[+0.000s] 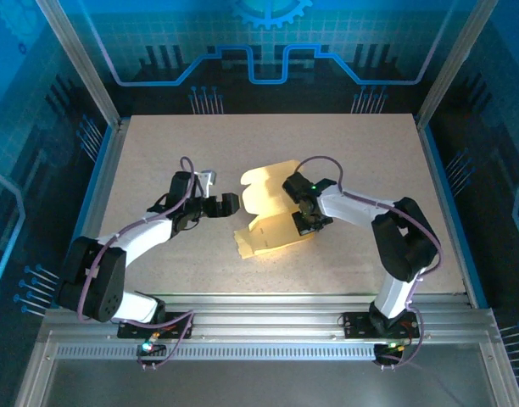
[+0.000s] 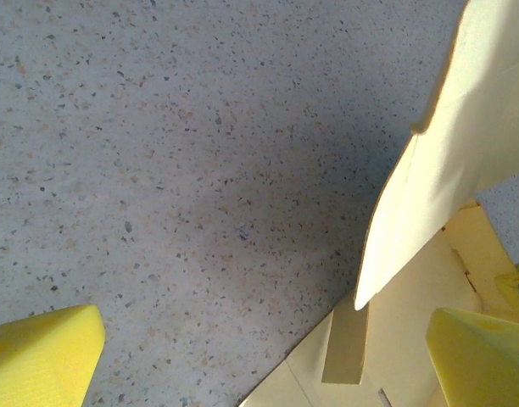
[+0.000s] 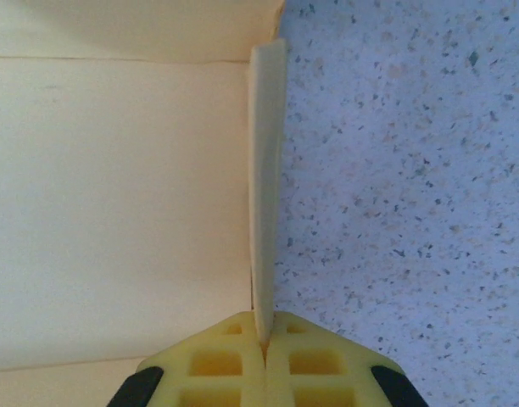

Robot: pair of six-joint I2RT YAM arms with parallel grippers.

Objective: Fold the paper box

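The paper box (image 1: 272, 212) is a pale yellow, partly folded cardboard sheet lying mid-table with a flap standing up at its far end. My right gripper (image 1: 307, 222) sits at its right edge. In the right wrist view the gripper (image 3: 265, 341) is shut on a thin upright side wall (image 3: 266, 170) of the box, beside the flat panel (image 3: 115, 203). My left gripper (image 1: 229, 205) hovers just left of the box, open and holding nothing. In the left wrist view its yellow fingers (image 2: 39, 360) are spread wide, with a raised flap (image 2: 463, 153) to the right.
The speckled grey tabletop (image 1: 158, 153) surrounds the box, with bare room at the back and on both sides. Metal frame posts and blue walls border the table. An aluminium rail (image 1: 268, 326) runs along the near edge by the arm bases.
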